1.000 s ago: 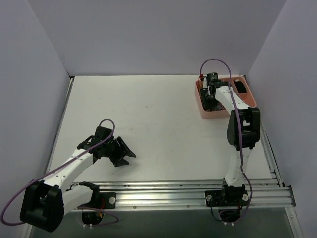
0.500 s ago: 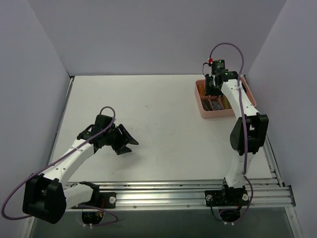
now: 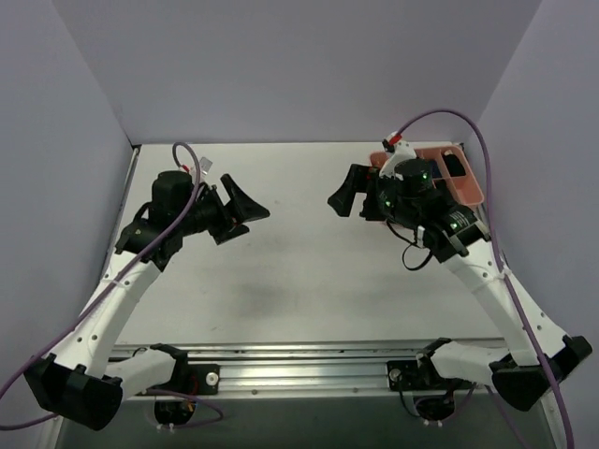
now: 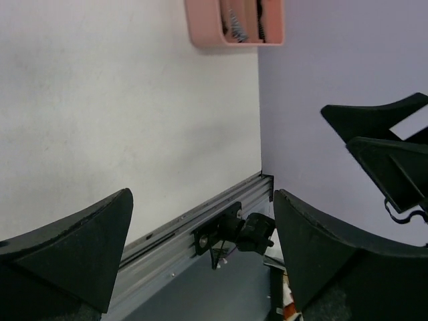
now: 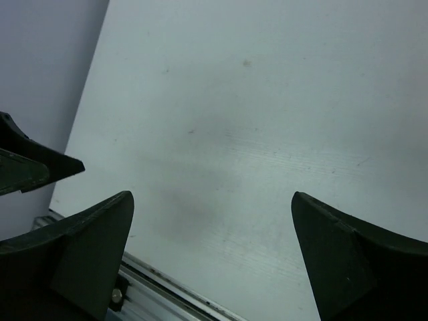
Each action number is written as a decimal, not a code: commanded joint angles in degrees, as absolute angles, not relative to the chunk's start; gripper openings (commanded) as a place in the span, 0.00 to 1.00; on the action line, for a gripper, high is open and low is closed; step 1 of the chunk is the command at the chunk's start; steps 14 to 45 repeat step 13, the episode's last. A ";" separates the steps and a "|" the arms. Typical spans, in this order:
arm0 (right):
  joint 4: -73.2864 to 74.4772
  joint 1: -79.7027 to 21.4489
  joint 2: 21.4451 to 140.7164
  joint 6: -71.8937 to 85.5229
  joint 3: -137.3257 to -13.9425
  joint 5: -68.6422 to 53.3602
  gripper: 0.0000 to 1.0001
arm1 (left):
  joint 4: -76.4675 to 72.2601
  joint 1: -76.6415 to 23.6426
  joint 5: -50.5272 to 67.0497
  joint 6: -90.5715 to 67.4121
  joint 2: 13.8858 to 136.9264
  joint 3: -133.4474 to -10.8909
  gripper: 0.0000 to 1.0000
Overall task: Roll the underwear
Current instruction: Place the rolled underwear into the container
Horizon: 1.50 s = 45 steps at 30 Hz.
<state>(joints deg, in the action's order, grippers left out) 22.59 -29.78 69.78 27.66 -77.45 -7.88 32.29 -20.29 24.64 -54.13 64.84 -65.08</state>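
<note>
1. Arm pose. Both arms rose from their bases on the near rail (image 3: pixel 356 360) and reached toward the far half of the surface (image 3: pixel 299 271). The left tool (image 3: pixel 241 215) was held aloft at the far left and pointed right. The right tool (image 3: pixel 348 195) was held aloft just left of the pink tray (image 3: pixel 463 182) and pointed left, so the two faced each other, well apart. Both tools were released, with jaws spread wide and nothing between them, as both wrist views confirmed.

2. Surface and room. The white surface lay bare beneath both tools. The pink tray sat at the far right corner, partly hidden behind the right arm. In the left wrist view its compartments held small cloth items. The items in view there were grey-blue and dark, too small to confirm as the underwear. Plain lavender walls (image 3: pixel 281 65) enclosed the surface on three sides.

3. Change. One second earlier the left tool sat low at the near left, and the right tool stood over the tray with narrower jaws.
</note>
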 commanded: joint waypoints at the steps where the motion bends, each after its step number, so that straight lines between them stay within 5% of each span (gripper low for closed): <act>1: 22.14 -29.79 66.19 33.74 -75.15 -8.17 1.00 | 33.13 -21.44 23.82 -45.98 63.81 -73.55 0.94; 45: 24.70 -30.41 60.12 34.10 -74.89 -7.20 1.00 | 32.43 -22.41 23.38 -39.55 56.26 -75.15 0.94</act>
